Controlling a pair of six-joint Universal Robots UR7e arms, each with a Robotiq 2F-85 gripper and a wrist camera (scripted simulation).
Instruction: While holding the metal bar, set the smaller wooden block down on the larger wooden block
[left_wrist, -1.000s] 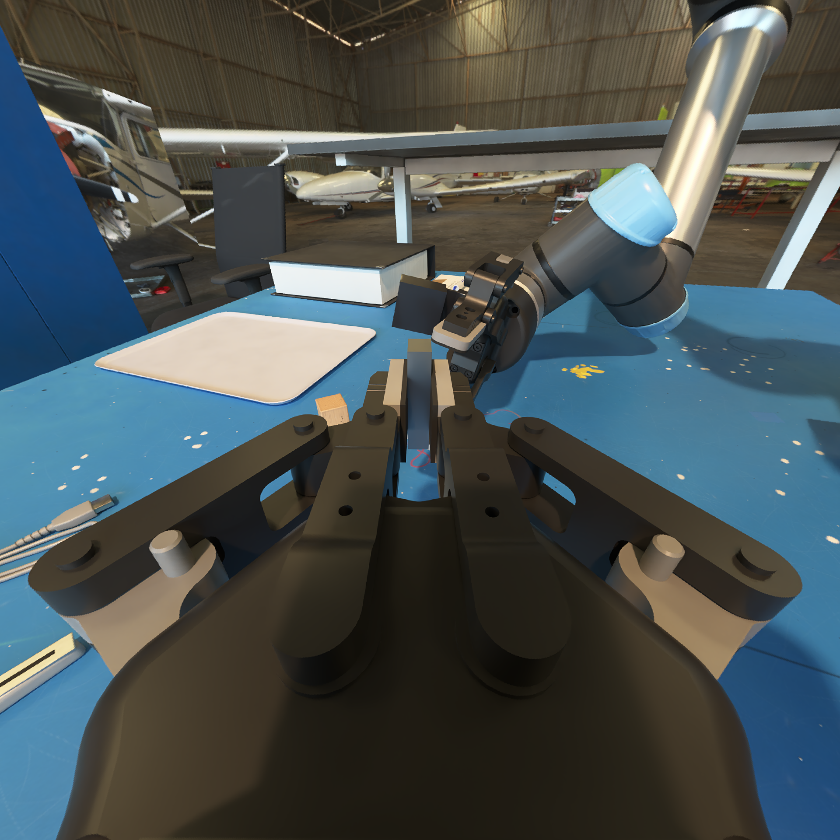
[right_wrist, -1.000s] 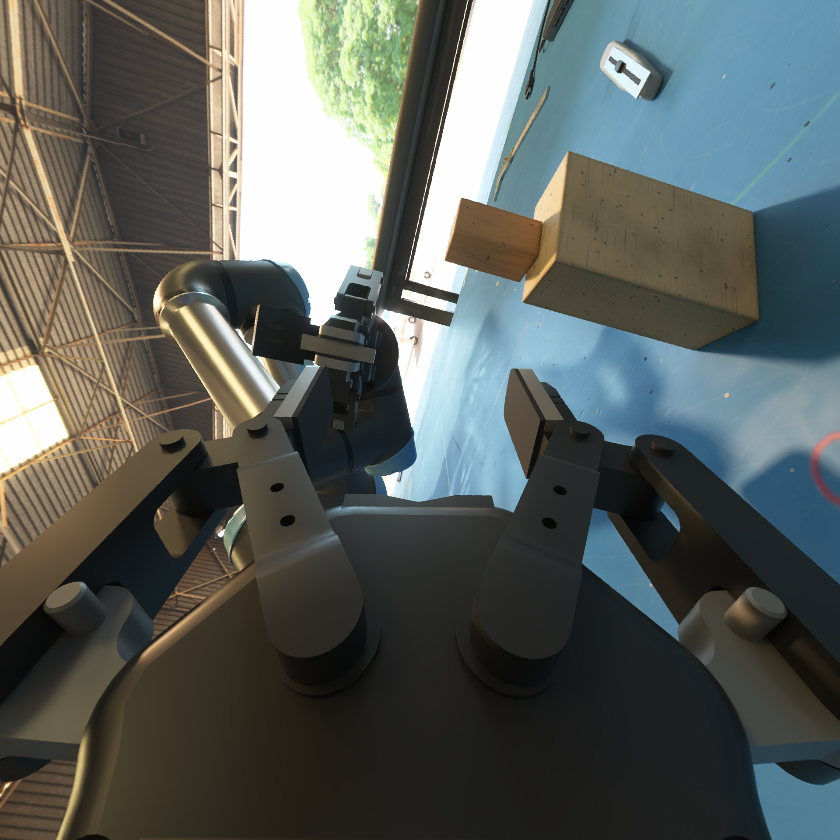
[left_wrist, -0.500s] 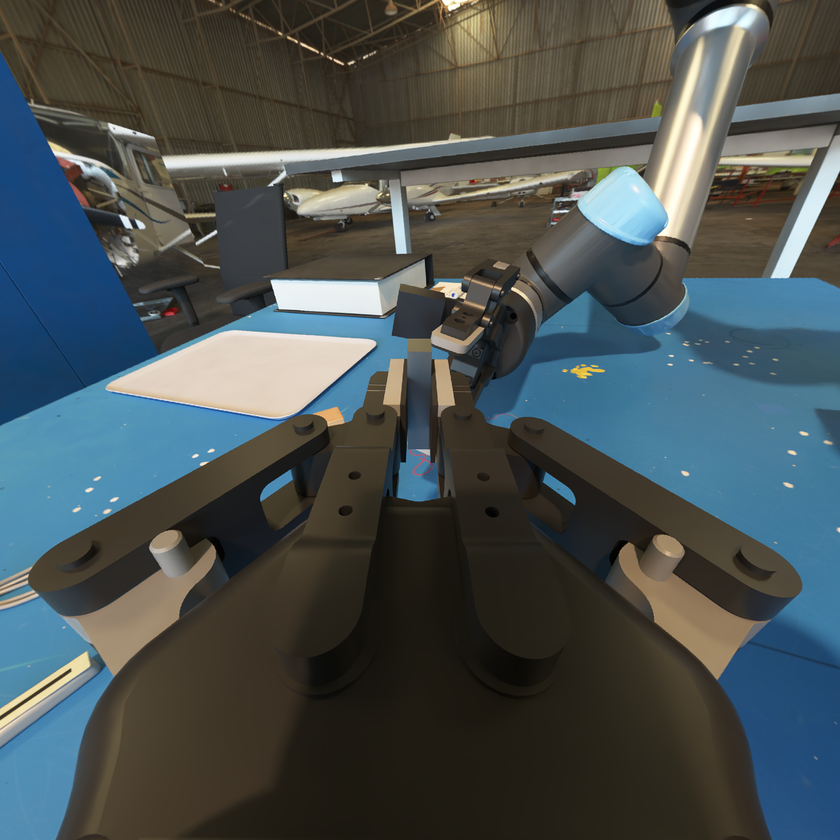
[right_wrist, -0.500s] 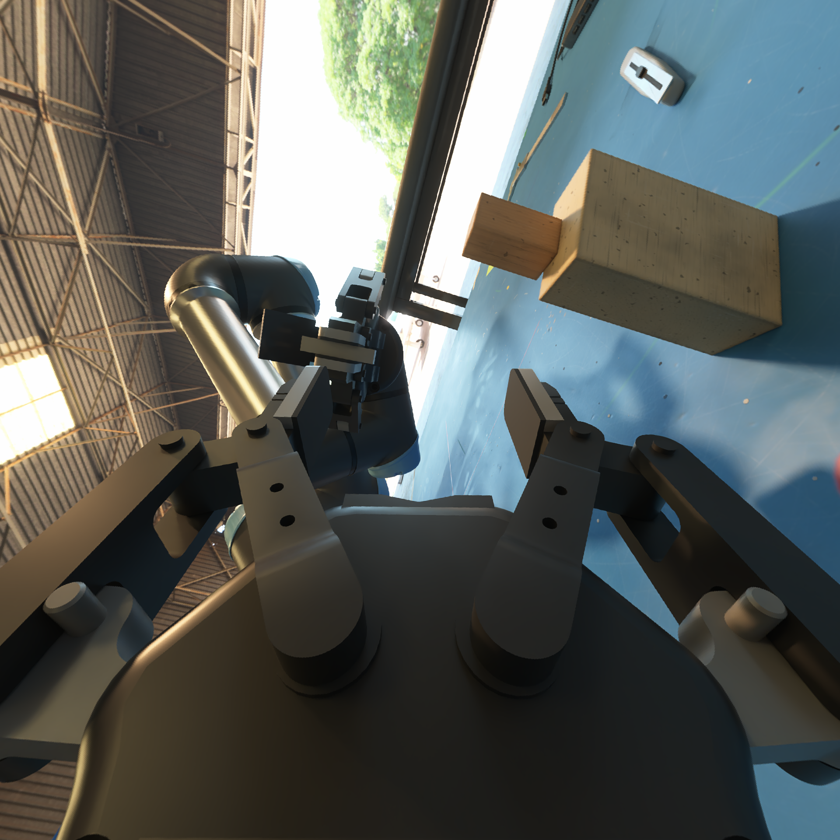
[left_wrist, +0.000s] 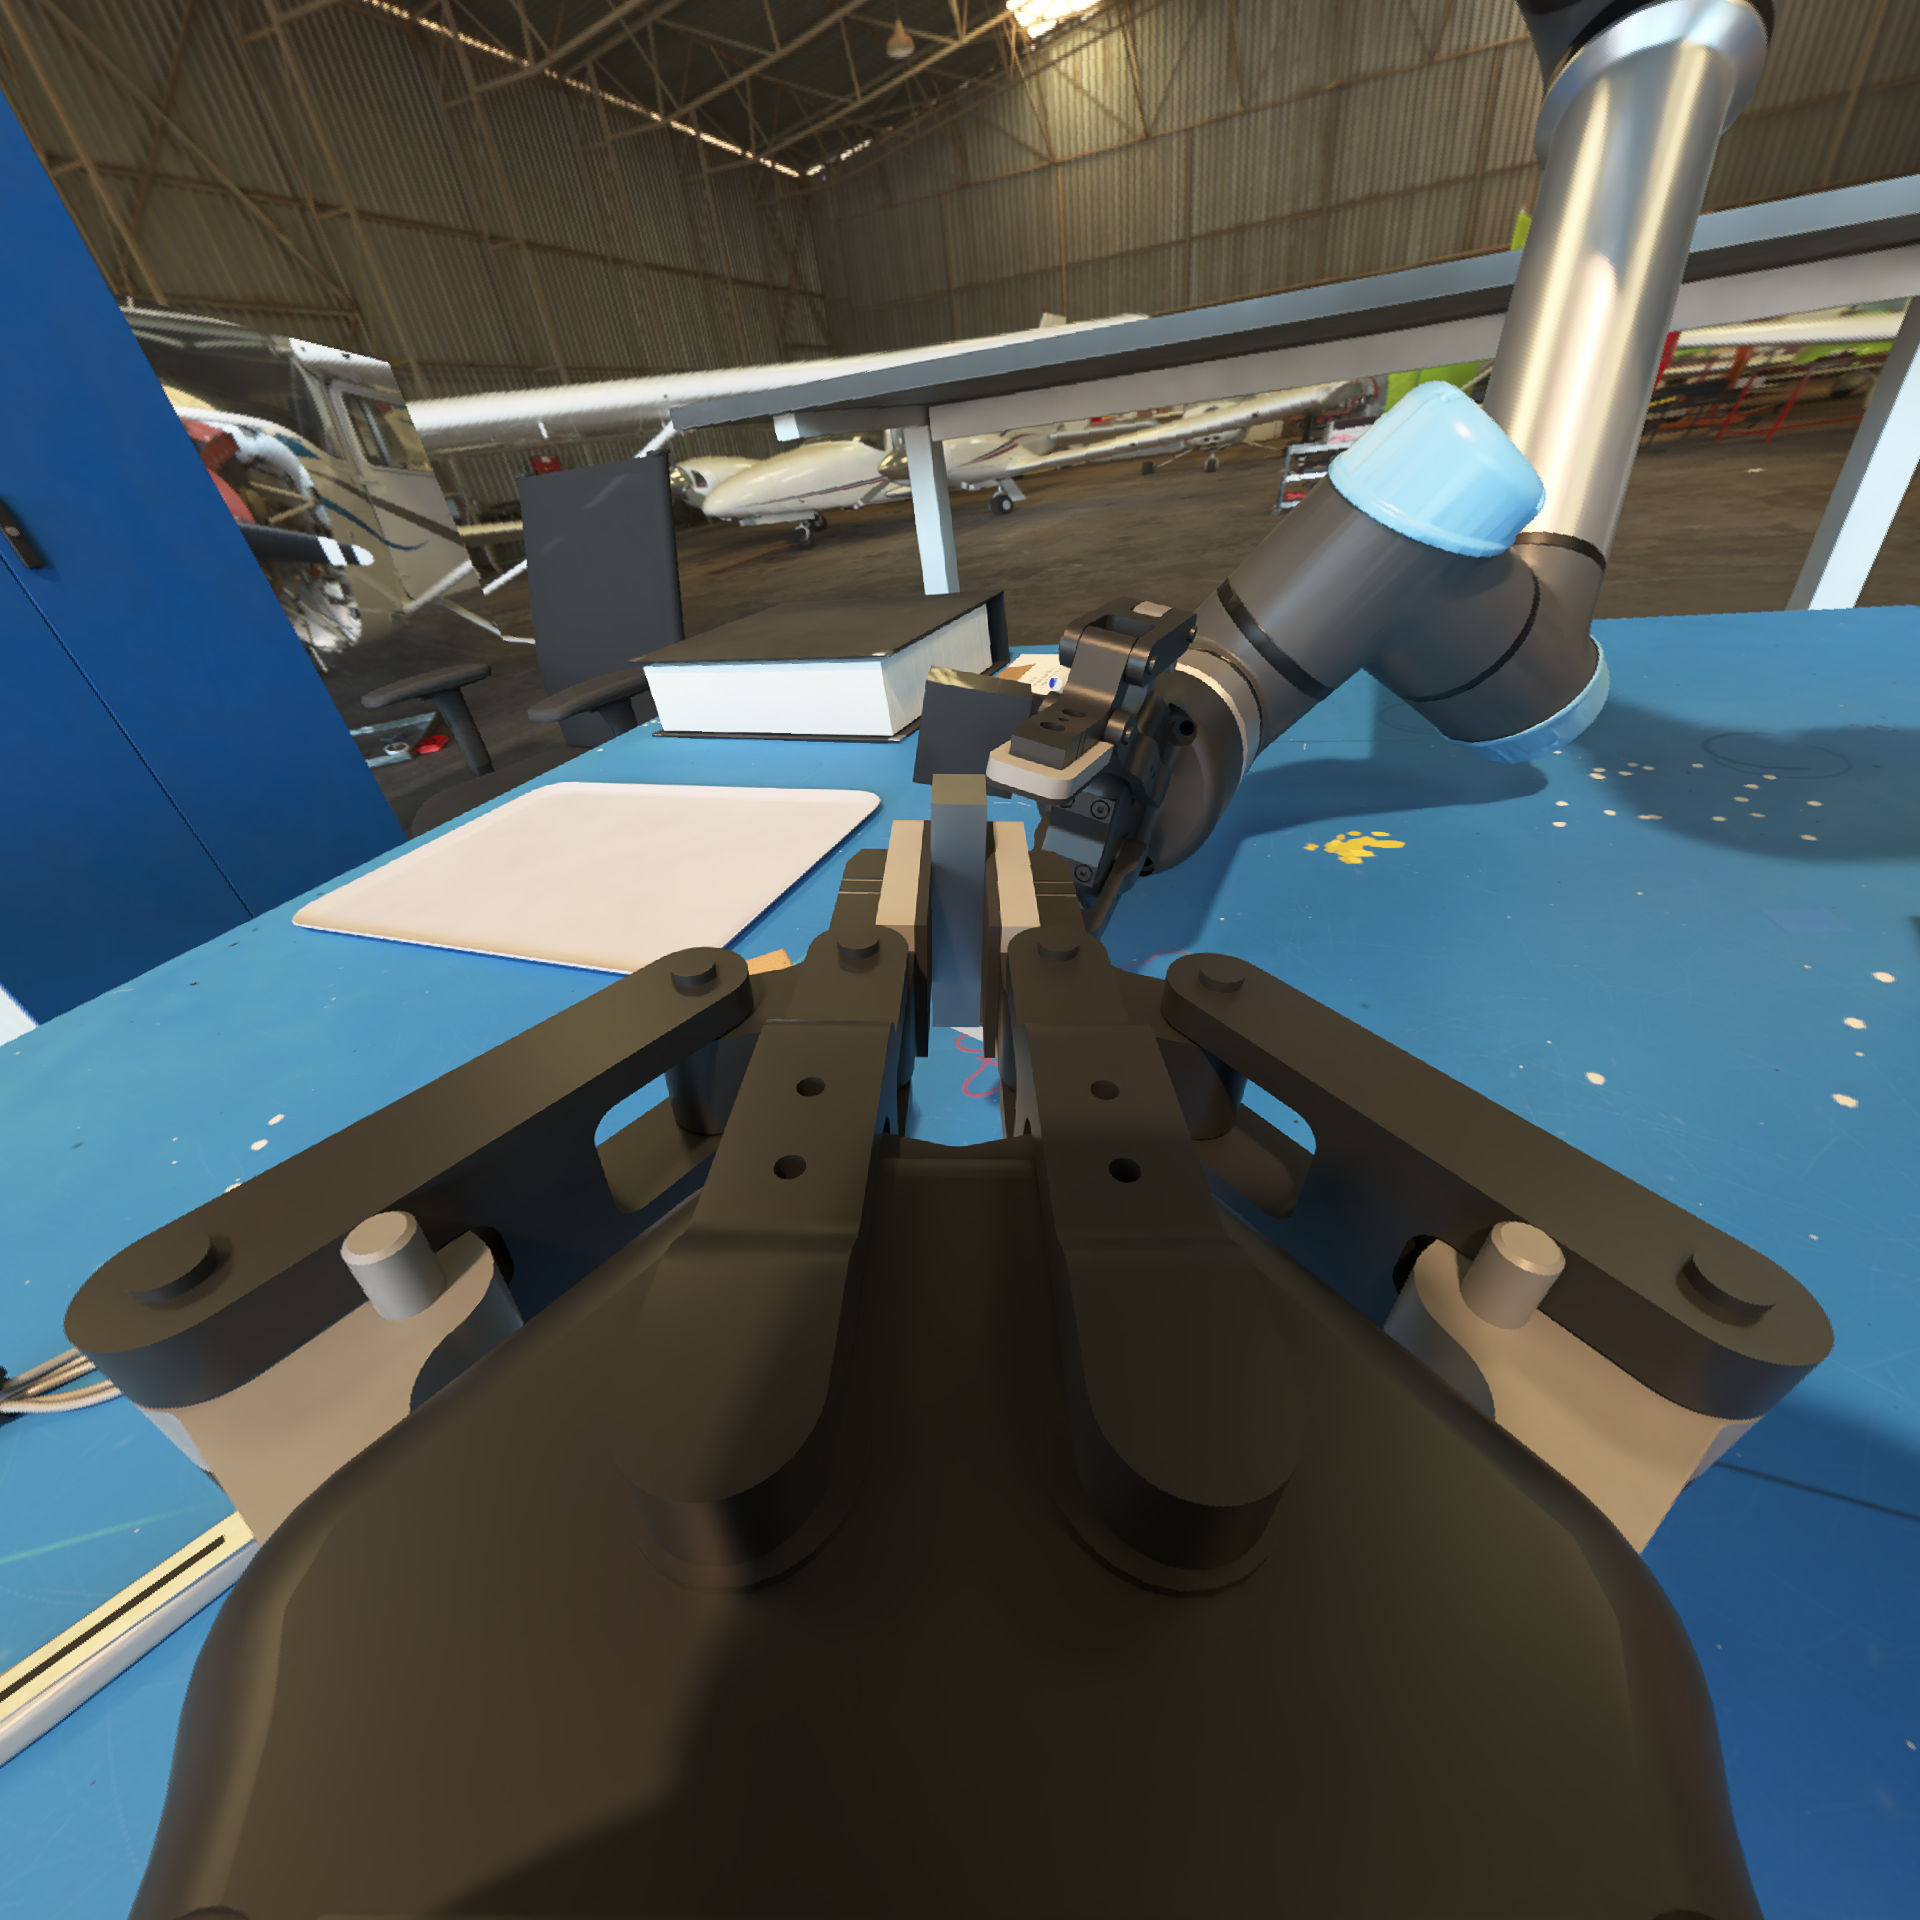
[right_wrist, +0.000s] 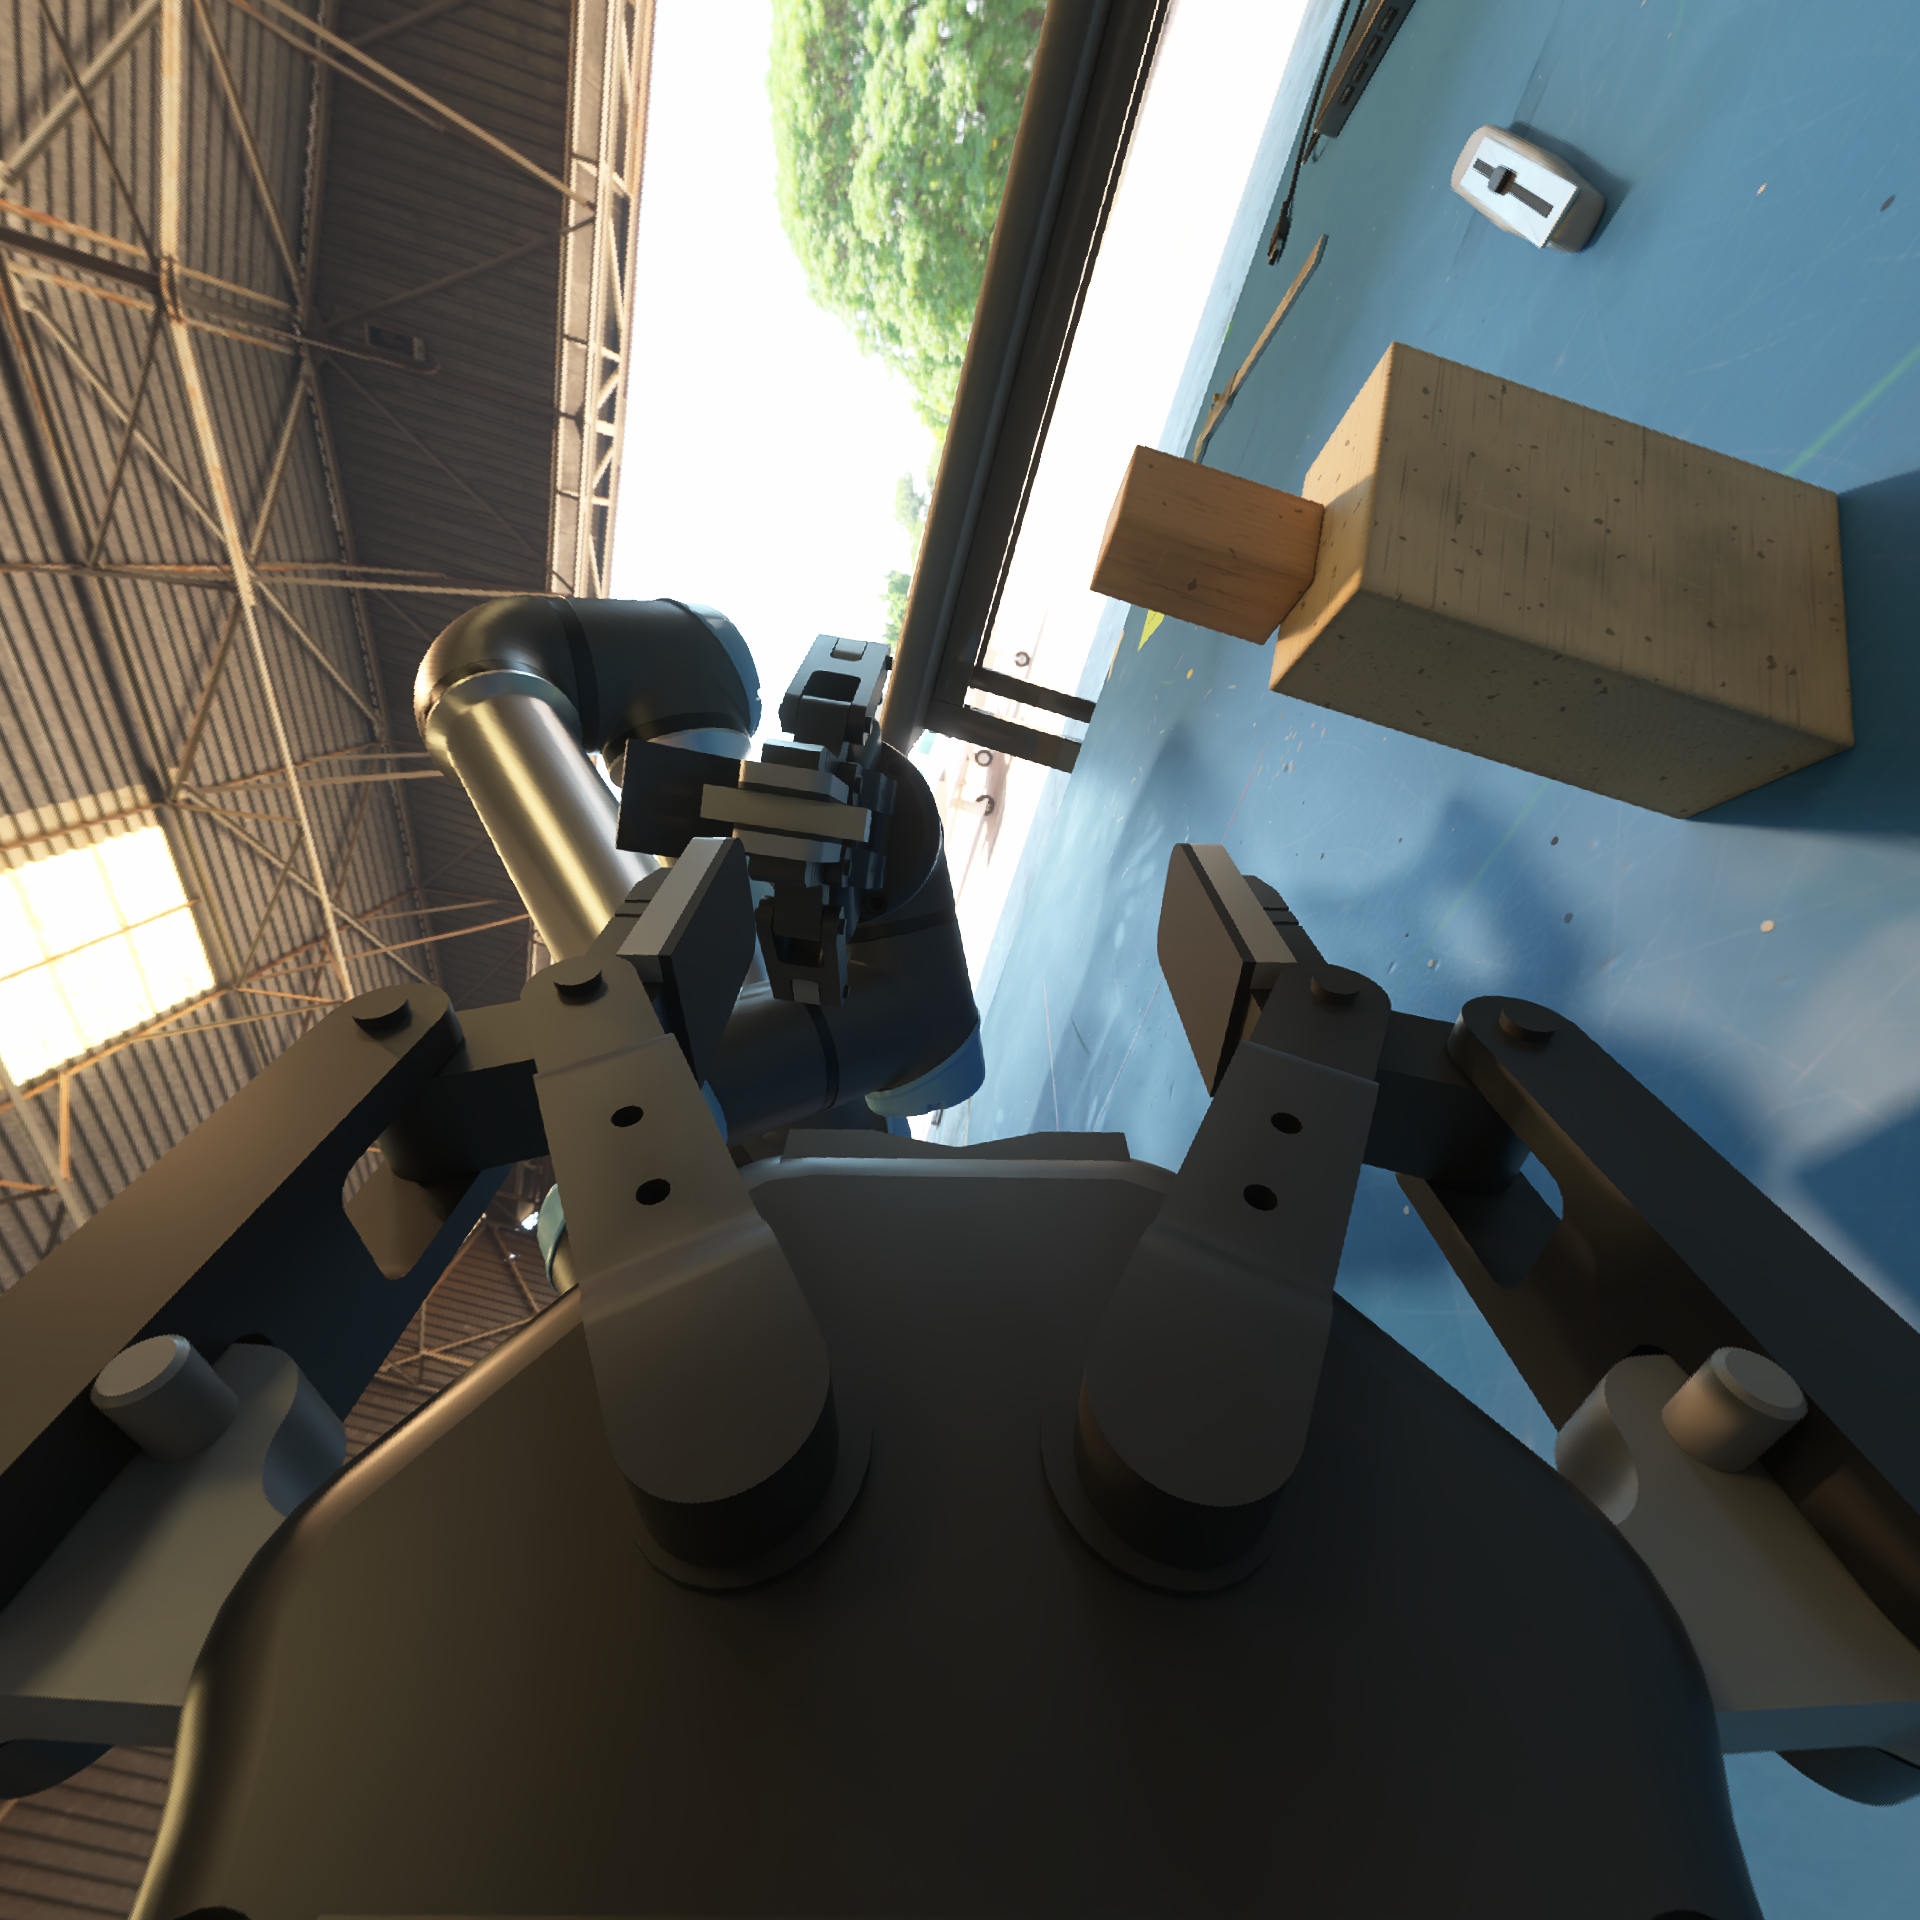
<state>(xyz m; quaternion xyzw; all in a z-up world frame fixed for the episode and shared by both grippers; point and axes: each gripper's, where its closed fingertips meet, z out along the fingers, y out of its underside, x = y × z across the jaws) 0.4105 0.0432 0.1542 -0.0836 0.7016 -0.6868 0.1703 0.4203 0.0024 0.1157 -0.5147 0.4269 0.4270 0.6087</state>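
Observation:
My left gripper (left_wrist: 956, 883) is shut on the grey metal bar (left_wrist: 958, 873), which stands upright between the pads above the blue table (left_wrist: 1507, 1039). In the right wrist view, the smaller wooden block (right_wrist: 1205, 540) rests against the top face of the larger wooden block (right_wrist: 1579, 561), which sits on the table. My right gripper (right_wrist: 951, 894) is open and empty, off to the side of the blocks and apart from them. In the left wrist view only a sliver of the smaller block (left_wrist: 769, 961) shows behind the left finger linkage.
A white mat (left_wrist: 592, 873) and a thick book (left_wrist: 821, 686) lie at the far left. The right arm (left_wrist: 1403, 582) reaches in close ahead of the bar. A blue cabinet (left_wrist: 125, 623) stands at the left. A white slotted device (right_wrist: 1527, 192), a thin stick (right_wrist: 1262, 332) and a cable (right_wrist: 1309, 156) lie beyond the blocks.
My right gripper has turned a little, still open, and the smaller block stays on the larger one. My left gripper has lifted a little with the bar, hiding most of the smaller block.

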